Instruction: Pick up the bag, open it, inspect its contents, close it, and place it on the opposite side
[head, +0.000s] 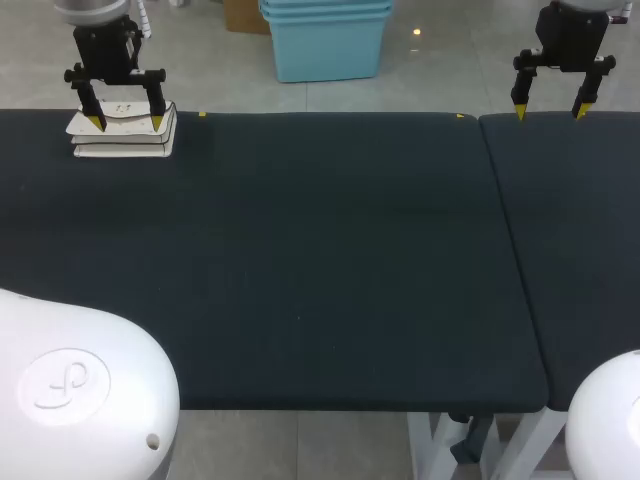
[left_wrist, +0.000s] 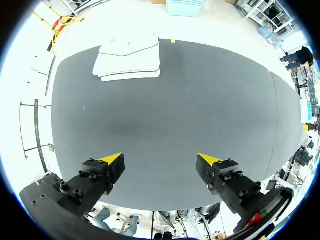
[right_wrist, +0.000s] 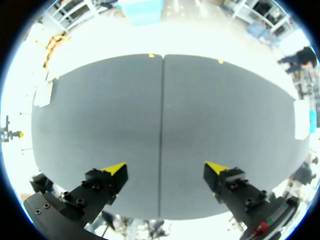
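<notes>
A flat white bag (head: 122, 133) lies on the black table at its far left corner. My left gripper (head: 125, 119) hangs open above it, yellow tips spread wide and nothing between them. In the left wrist view the bag (left_wrist: 129, 58) lies well ahead of the open left gripper (left_wrist: 161, 162), closed and flat. My right gripper (head: 550, 111) is open over the table's far right edge, holding nothing. The right wrist view shows the right gripper (right_wrist: 166, 170) above bare tabletop, with the bag (right_wrist: 43, 94) a small white shape far off to one side.
The black table (head: 300, 260) is made of two tops with a seam (head: 510, 250) running front to back on the right side. The same seam (right_wrist: 161, 135) runs between the right fingers in the right wrist view.
</notes>
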